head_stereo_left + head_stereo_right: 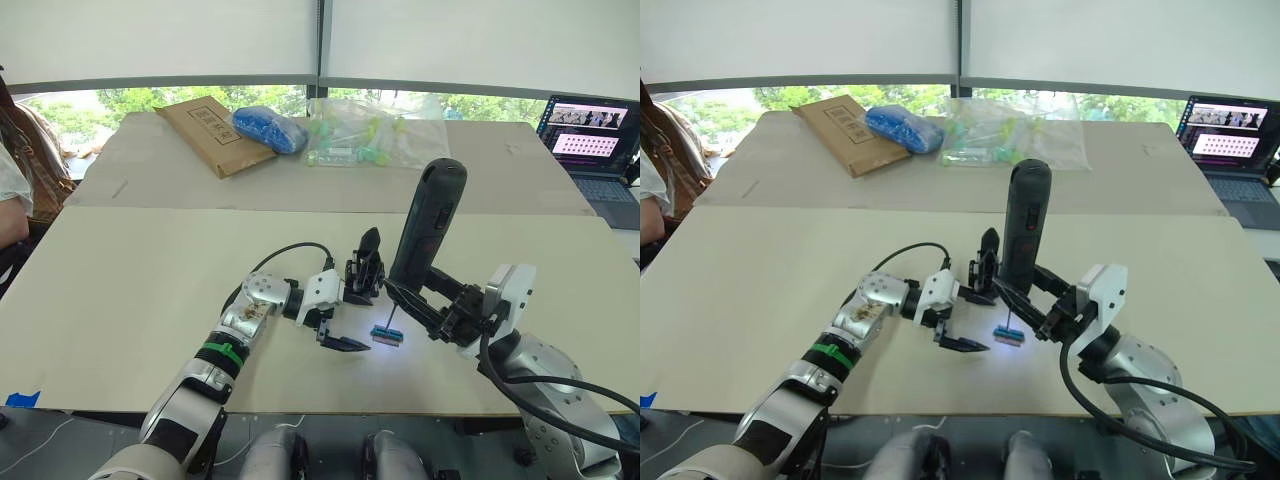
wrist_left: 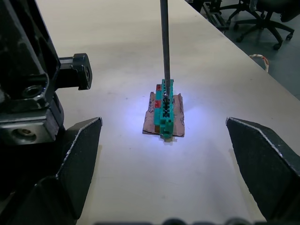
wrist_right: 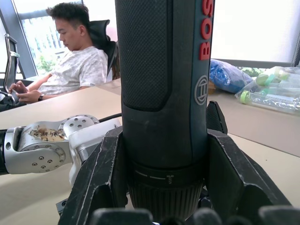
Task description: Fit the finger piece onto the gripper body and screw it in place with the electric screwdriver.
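Left eye view: right gripper (image 1: 425, 290) fingers pinch the electric screwdriver (image 1: 428, 222) upright, bit on green block (image 1: 386, 336). Left gripper (image 1: 352, 315) fingers spread; gripper body (image 1: 365, 268) at 10 o'clock of them.

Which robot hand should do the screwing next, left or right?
Right. The right hand is shut around the screwdriver, holding it upright with its bit on the green block. The left hand is open and empty beside the gripper body, so it probably suits steadying parts.
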### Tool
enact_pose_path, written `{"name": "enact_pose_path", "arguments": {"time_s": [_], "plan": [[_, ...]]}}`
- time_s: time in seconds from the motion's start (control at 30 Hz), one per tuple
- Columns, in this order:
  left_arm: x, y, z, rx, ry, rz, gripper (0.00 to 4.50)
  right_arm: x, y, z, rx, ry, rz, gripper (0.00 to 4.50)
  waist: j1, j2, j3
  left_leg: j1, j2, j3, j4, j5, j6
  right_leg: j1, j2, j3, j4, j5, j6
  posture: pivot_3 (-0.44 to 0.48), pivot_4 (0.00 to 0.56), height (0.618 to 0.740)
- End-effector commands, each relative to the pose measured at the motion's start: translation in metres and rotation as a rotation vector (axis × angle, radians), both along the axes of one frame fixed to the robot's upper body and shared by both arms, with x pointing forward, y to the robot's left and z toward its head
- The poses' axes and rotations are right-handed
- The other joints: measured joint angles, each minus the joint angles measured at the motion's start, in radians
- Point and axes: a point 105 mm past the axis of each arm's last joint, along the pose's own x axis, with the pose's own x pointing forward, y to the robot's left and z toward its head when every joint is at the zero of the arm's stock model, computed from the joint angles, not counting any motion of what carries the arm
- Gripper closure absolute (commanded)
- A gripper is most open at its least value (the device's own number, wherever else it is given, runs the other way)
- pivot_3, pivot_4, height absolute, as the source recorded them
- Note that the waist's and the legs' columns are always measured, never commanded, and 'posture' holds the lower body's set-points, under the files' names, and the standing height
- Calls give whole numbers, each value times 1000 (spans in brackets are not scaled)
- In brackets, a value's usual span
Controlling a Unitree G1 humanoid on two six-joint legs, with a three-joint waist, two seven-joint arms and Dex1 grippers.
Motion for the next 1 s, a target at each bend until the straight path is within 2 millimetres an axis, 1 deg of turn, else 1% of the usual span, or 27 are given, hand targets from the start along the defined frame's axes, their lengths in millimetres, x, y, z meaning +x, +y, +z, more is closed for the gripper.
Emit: {"name": "enact_pose_path", "arguments": {"time_s": [0.03, 0.67, 1.0], "plan": [[5, -3, 13, -15, -61, -6, 0, -5, 2, 16, 17, -65, 26, 2610, 0, 0, 0, 0, 0, 0, 0, 0, 0, 0, 0, 0, 0, 0, 0, 0, 150, 732], [5, -4, 14, -21, -63, -8, 0, -5, 1, 11, 11, -55, 20, 2610, 0, 0, 0, 0, 0, 0, 0, 0, 0, 0, 0, 0, 0, 0, 0, 0, 150, 732], [6, -4, 15, -21, -65, -4, 0, -2, -3, 7, 7, -43, 5, 2610, 0, 0, 0, 0, 0, 0, 0, 0, 0, 0, 0, 0, 0, 0, 0, 0, 150, 732]]}}
